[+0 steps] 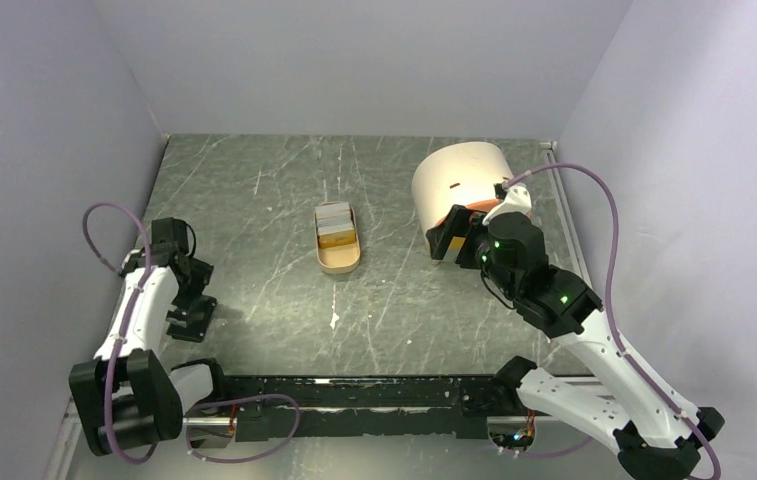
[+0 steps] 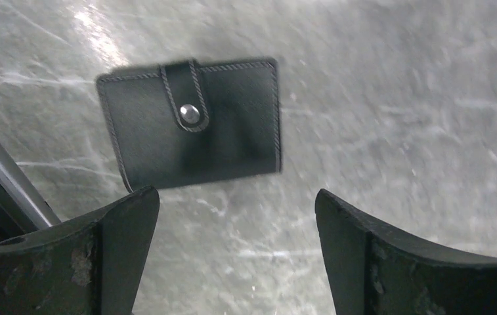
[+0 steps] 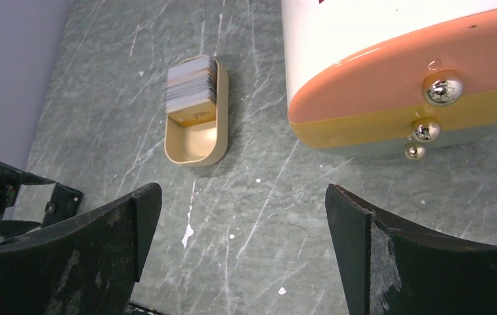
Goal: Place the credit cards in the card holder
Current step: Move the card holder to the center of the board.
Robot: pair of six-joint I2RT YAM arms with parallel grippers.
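At frame left, the folded left arm [image 1: 139, 310] hangs its spread, empty left pincer [image 2: 236, 210] above the snapped-shut black card holder [image 2: 190, 121] on the table [image 1: 254, 200], the credit cards [image 1: 333, 225] stand stacked in a tan tray [image 1: 339, 262] at centre, and at right the outstretched right arm [image 1: 594, 340] holds its spread right pincer [image 3: 242, 216] beside a cream-and-orange cylinder [image 1: 459, 180].

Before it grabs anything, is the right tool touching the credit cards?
Apart. Right wrist view shows bare table between the open right tool and the credit cards.
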